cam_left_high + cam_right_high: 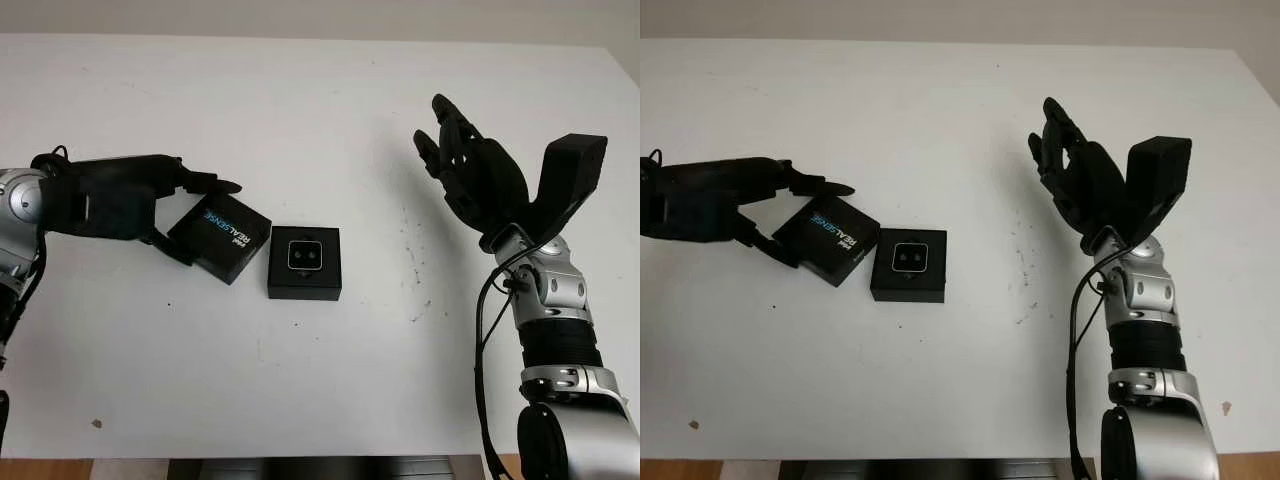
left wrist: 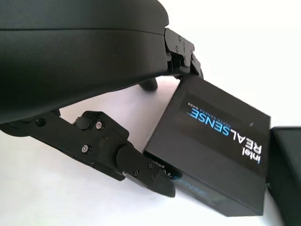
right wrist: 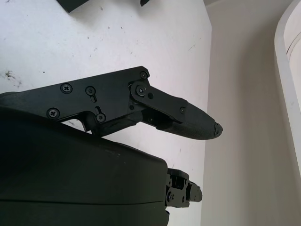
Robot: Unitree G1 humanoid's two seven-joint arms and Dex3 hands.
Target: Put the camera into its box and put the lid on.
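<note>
Left hand (image 1: 175,210) grips lid (image 1: 220,238) (tilted) beside box (image 1: 305,263).

Right hand (image 3: 141,155) open above the white table (image 3: 117,42)

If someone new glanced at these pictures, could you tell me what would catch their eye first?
Most likely the left hand at the table's left, its fingers closed on the tilted black RealSense lid. Just right of the lid sits the open black box with the camera already inside it. On the right, the right hand is raised above the white table, open.
</note>
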